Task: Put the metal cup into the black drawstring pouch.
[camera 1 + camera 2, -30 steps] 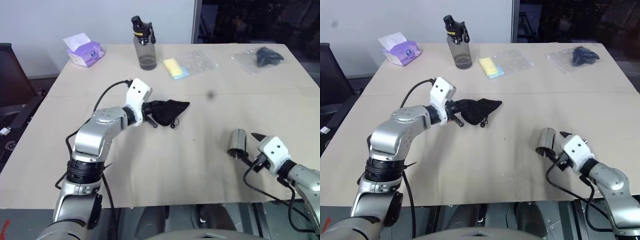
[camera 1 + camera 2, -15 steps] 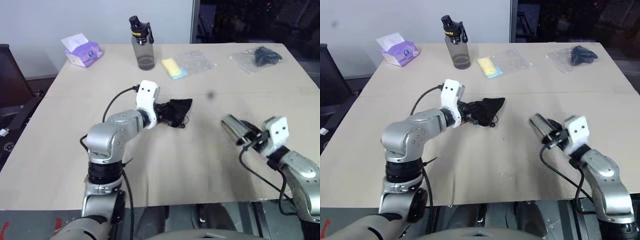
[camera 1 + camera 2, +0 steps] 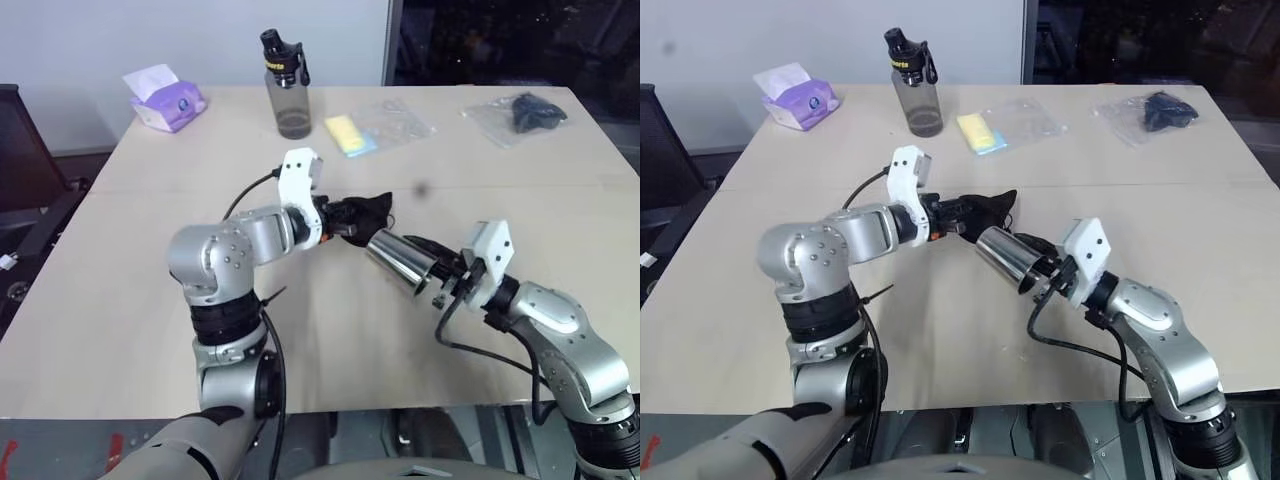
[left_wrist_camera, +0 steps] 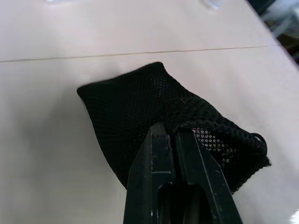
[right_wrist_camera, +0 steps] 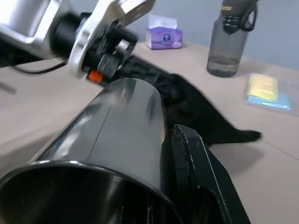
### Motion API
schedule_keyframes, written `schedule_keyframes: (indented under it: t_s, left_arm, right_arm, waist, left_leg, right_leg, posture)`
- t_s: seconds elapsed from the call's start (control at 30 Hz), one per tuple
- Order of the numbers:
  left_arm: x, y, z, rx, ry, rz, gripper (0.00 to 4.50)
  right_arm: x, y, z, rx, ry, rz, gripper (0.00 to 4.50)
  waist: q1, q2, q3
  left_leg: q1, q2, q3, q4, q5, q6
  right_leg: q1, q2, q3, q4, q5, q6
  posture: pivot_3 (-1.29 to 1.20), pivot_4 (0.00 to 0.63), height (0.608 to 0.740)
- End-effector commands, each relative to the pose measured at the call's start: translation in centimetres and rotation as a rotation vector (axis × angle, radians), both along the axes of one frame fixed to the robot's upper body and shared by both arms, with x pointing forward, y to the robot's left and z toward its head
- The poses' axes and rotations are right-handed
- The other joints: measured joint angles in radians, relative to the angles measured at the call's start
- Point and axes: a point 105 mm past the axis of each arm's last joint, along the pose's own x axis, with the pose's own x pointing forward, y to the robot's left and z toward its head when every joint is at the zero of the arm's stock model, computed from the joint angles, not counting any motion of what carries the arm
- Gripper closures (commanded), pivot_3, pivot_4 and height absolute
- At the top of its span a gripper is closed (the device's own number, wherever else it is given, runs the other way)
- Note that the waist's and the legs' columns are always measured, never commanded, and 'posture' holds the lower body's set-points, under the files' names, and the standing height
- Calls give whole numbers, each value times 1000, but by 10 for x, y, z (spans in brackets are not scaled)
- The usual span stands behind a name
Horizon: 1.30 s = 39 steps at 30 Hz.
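Left gripper (image 4: 174, 133) pinches the black drawstring pouch (image 4: 154, 116) tight above the table (image 3: 150, 300). Right gripper (image 3: 440, 268) clamps the metal cup (image 3: 398, 262), tilted toward the pouch.

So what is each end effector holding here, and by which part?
The left end effector pinches the black drawstring pouch at its closed bottom end. The right end effector grips the metal cup by the rim at its open end.
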Motion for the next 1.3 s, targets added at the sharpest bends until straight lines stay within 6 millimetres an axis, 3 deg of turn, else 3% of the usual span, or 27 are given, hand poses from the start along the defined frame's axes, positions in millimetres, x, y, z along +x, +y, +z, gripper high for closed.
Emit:
schedule_keyframes:
  t_s: [0.03, 0.2, 0.33, 0.6, 0.87, 1.0, 1.1, 1.3]
  left_arm:
    - [-6, -3, 18, -51, -38, -60, 4500]
    - [-17, -2, 14, -41, -50, -127, 4500]
    - [-21, -1, 15, -43, -54, -152, 4500]
    - [-26, -3, 21, -87, -67, -198, 4500]
    - [-31, -7, 17, -90, -56, -224, 4500]
    - [-32, -7, 17, -95, -59, -234, 4500]
    - [-34, -8, 16, -98, -57, -244, 4500]
    - [-41, -13, 16, -125, -64, -294, 4500]
  right_arm:
    - [8, 11, 10, 20, -67, -20, 4470]
    - [25, 12, 14, 136, -39, -110, 4470]
    - [34, 8, 4, 185, 24, -188, 4470]
    - [47, 14, -15, 101, 23, -257, 4470]
    - [58, 25, 0, 92, -96, -317, 4470]
    - [66, 23, 1, 204, -12, -346, 4470]
    - [77, 10, 3, 349, 95, -399, 4470]
    - [83, 11, 3, 669, 381, -329, 4470]
  waist:
    - [-2, 0, 0]
    - [0, 0, 0]
    - [3, 0, 0]
    - [0, 0, 1]
    - [-1, 0, 1]
    - [-1, 0, 1]
    - [-1, 0, 1]
    - [-1, 0, 1]
  left_leg:
    - [0, 0, 0, 0, 0, 0]
    - [1, 0, 0, 0, 0, 0]
    - [0, 0, -1, -1, 0, 0]
    - [0, -1, 0, -1, 0, 0]
    - [0, -1, 0, -1, 0, -1]
    - [0, -1, -1, -1, 0, -1]
    - [0, -1, -1, -1, 0, -1]
    - [0, -1, -3, -2, 0, -1]
  right_leg:
    - [0, 0, 0, 0, 0, 0]
    - [0, 0, 0, 1, 2, -3]
    - [-1, -1, 0, 1, 2, -3]
    - [-1, -1, 0, 1, 2, -3]
    - [-1, -1, 0, 0, 2, -3]
    - [-1, -1, 0, 0, 2, -3]
    - [-1, -1, 0, 0, 2, -4]
    - [-1, -1, 0, 0, 2, -4]
  posture:
    - [0, 150, 740]
    - [0, 150, 740]
    - [0, 150, 740]
    - [0, 150, 740]
    - [0, 150, 740]
    - [0, 150, 740]
    - [0, 150, 740]
    - [0, 150, 740]
